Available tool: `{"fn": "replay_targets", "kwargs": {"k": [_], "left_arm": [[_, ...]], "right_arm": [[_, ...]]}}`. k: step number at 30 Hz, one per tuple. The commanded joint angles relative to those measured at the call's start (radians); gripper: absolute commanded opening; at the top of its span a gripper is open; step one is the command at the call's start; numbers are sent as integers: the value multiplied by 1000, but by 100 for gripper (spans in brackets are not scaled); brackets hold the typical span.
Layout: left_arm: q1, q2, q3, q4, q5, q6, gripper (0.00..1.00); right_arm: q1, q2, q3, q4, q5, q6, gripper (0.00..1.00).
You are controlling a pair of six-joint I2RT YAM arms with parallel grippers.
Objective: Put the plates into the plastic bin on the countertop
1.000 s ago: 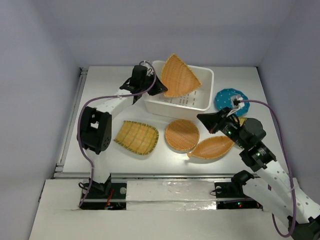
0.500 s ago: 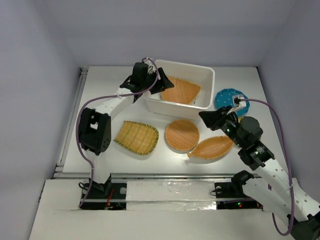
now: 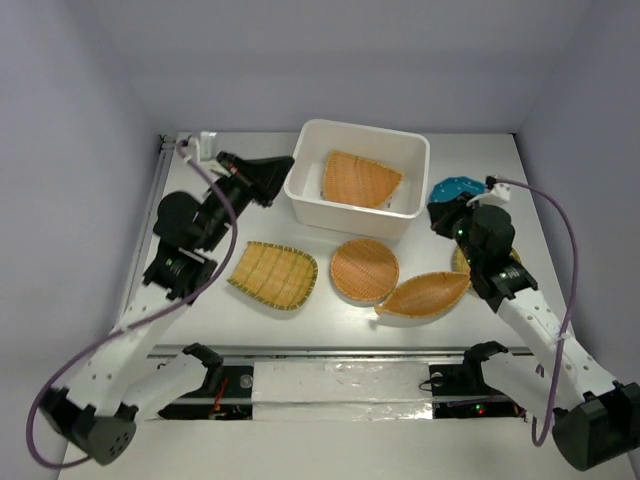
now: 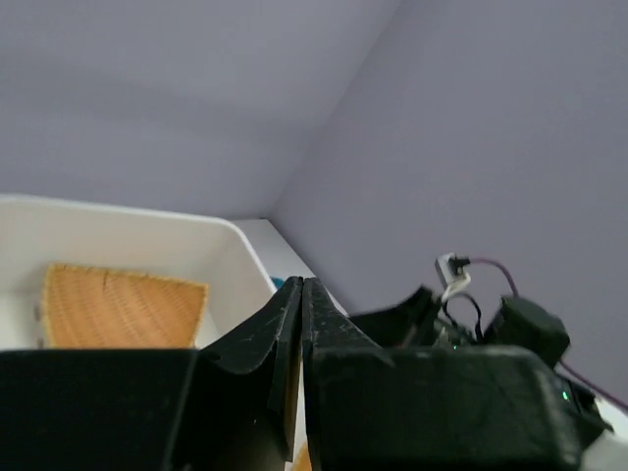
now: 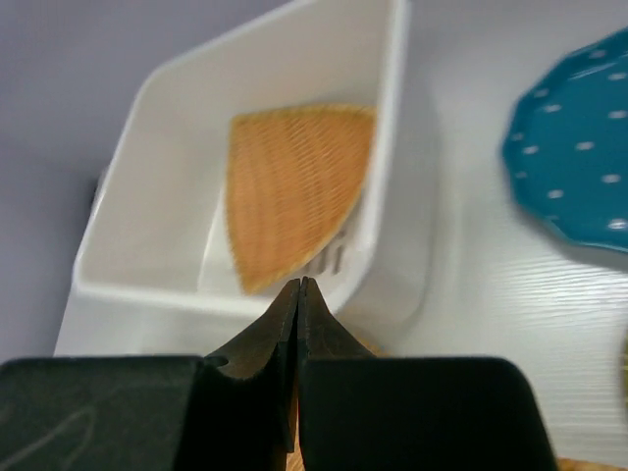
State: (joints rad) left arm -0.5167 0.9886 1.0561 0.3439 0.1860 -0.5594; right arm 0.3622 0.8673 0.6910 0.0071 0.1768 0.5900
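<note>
The white plastic bin stands at the back middle of the countertop, with the fan plate lying flat inside. In front of it lie the rounded square plate, a round plate and the leaf-shaped plate. The teal dotted plate lies right of the bin, and a sliver of another wicker plate shows under my right arm. My left gripper is shut and empty just left of the bin. My right gripper is shut and empty at the teal plate's near-left edge. The right wrist view shows the bin, the fan plate and the teal plate.
A metal rail runs along the countertop's left edge. Grey walls close in the back and sides. A purple cable loops off my right arm. In the left wrist view my gripper faces the bin's wall and my right arm.
The fan plate left my left gripper and dropped flat into the bin. My left arm pulled back to the left and its gripper shut. My right gripper moved back-right to the teal plate.
</note>
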Motion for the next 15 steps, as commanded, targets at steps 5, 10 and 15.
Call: {"fn": "replay_targets", "kwargs": {"k": [5, 10, 15], "left_arm": [[0, -325, -303, -186, -19, 36, 0], [0, -479, -295, -449, -39, 125, 1], [0, -599, -346, -499, -80, 188, 12]], "right_arm": [[-353, 96, 39, 56, -56, 99, 0], [-571, 240, 30, 105, -106, 203, 0], [-701, 493, 111, 80, -97, 188, 0]]}}
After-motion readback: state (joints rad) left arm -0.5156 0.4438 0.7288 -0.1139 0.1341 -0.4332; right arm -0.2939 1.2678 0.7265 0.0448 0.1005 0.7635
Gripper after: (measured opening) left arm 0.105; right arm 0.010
